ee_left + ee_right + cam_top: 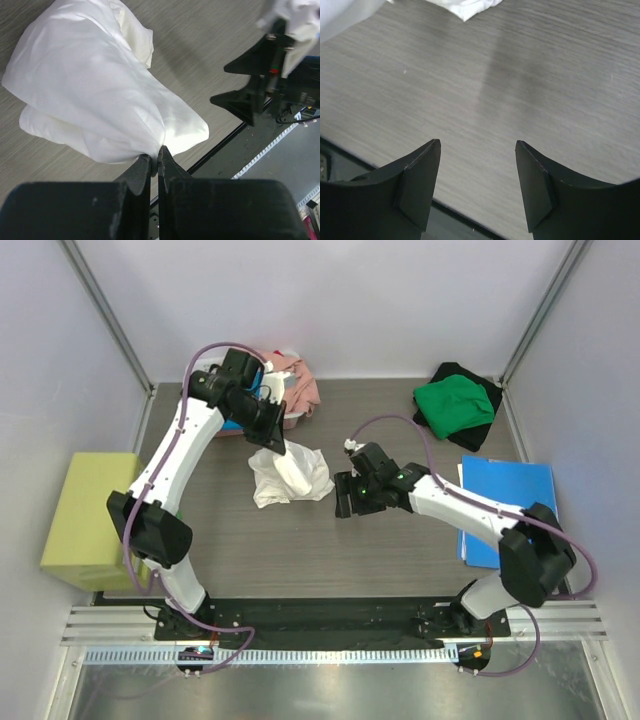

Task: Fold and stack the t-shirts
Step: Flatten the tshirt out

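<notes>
My left gripper (277,446) is shut on a bunched edge of the crumpled white t-shirt (290,476) and holds it up, with the rest draped on the table. In the left wrist view the jaws (154,159) pinch the white cloth (95,90). My right gripper (343,496) is open and empty, low over bare table just right of the white t-shirt; in its wrist view (478,144) only a corner of the white cloth (470,7) shows. A green t-shirt (455,404) lies on a black t-shirt (487,390) at the back right. A salmon pink t-shirt (300,380) lies in the basket.
The white basket (292,418) stands at the back behind the left arm. A flat blue folder (505,502) lies at the right, partly under the right arm. A yellow-green block (90,515) sits on the table at its left edge.
</notes>
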Robot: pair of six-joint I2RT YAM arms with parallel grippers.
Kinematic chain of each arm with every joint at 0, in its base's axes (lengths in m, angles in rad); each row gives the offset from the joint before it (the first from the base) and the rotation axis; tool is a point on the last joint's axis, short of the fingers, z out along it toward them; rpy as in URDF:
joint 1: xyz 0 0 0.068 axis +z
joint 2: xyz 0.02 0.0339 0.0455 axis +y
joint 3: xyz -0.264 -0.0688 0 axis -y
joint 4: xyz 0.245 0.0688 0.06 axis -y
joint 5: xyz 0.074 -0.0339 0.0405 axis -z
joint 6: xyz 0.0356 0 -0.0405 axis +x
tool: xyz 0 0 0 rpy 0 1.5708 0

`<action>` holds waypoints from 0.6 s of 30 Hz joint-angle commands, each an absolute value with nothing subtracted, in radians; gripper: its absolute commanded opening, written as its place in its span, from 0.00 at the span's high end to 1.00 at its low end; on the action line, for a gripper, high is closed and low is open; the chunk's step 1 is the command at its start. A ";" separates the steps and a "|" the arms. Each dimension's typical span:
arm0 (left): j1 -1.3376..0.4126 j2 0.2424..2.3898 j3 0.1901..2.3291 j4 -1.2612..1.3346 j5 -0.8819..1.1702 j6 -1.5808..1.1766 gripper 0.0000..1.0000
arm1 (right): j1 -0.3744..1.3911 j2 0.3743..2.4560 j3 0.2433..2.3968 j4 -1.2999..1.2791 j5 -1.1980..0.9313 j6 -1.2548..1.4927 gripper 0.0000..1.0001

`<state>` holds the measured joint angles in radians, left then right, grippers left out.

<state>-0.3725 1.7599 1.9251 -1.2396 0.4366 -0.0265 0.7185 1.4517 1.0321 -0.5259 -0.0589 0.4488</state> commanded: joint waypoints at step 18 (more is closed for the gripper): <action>-0.347 1.692 1.841 -1.170 0.471 -0.029 1.00 | 0.721 1.850 1.367 -0.373 0.033 0.388 0.33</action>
